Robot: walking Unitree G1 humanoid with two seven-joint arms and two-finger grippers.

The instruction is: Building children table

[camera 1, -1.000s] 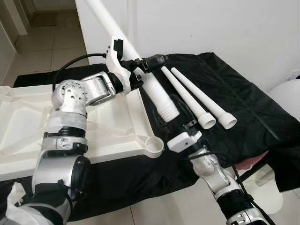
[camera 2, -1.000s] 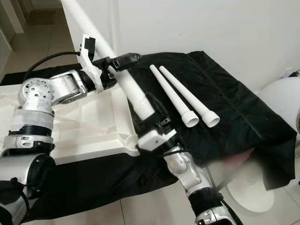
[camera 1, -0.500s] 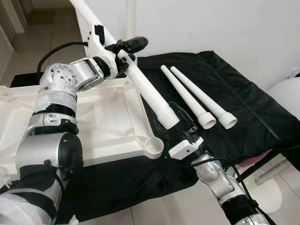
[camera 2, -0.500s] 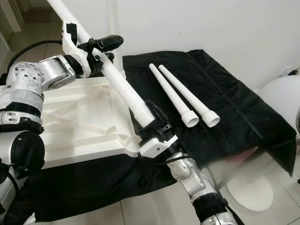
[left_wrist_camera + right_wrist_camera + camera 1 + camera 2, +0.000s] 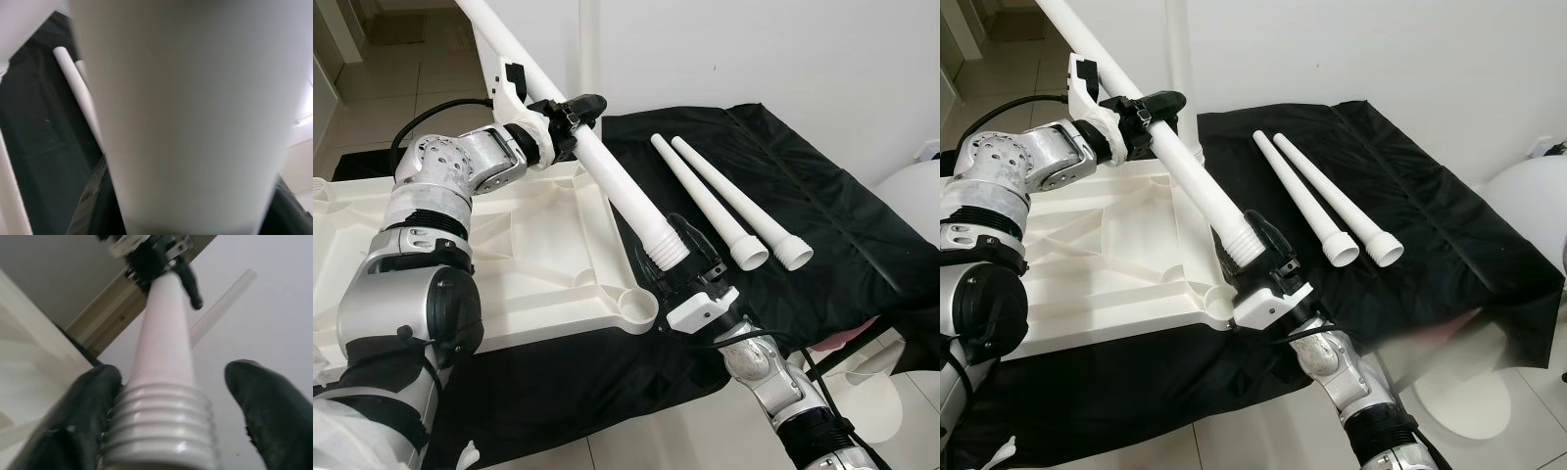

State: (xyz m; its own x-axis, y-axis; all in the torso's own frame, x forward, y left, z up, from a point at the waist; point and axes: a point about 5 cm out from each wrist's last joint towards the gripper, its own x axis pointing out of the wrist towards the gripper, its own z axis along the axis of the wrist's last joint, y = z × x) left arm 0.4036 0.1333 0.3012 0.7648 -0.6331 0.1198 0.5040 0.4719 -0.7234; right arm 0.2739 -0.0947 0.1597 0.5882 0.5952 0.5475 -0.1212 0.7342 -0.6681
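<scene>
Right gripper: the right gripper (image 5: pixel 677 257) sits at the near end of the long white tapered plastic table leg (image 5: pixel 612 176), its black fingers (image 5: pixel 85 416) spread on either side of the leg's ribbed end without pinching it.
Held leg: it slants up and away from the ribbed end, above the near right corner of the white moulded plastic tabletop (image 5: pixel 538 264) lying underside up on the black cloth (image 5: pixel 822 225).
Left gripper: the left gripper (image 5: pixel 570 110) is closed round the leg further up, above the far right edge of the tabletop.
Corner socket: a round socket (image 5: pixel 636 311) at the tabletop's near right corner lies just beside the ribbed end.
Spare legs: two more white tapered legs (image 5: pixel 729 208) lie side by side on the cloth, right of the tabletop, wide ends nearest.
Change: since a second ago the left arm has swung back and the held leg's ribbed end has edged nearer the corner socket; the spare legs have not moved.
Writing: none can be read.
</scene>
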